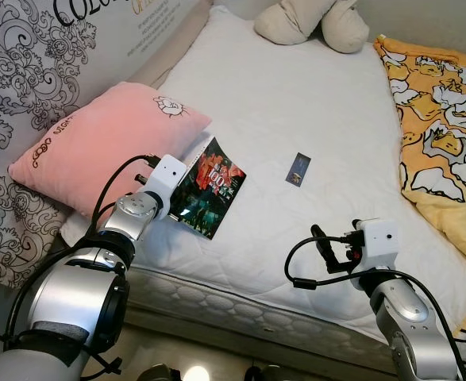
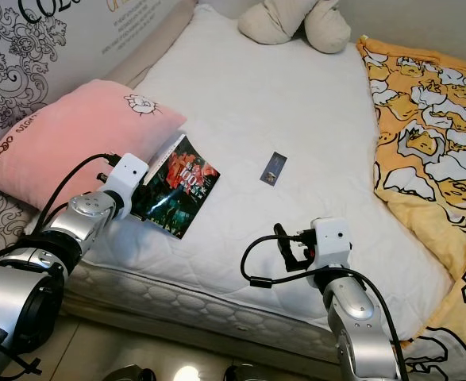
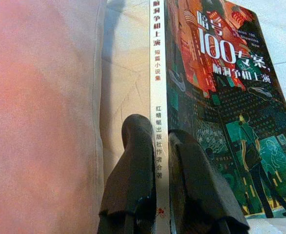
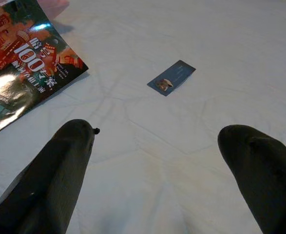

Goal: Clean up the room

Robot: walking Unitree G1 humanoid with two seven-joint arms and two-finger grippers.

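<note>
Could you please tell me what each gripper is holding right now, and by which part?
The left gripper grips the glossy dark-covered paperback book at its white spine; the right gripper is open and holds nothing.

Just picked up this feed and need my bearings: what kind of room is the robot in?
Most likely a bedroom: a white mattress with a pink pillow and a yellow patterned blanket. The left gripper is shut on a book.

left gripper [image 3: 156, 141] clamped, right gripper [image 4: 155, 151] spread wide
</note>
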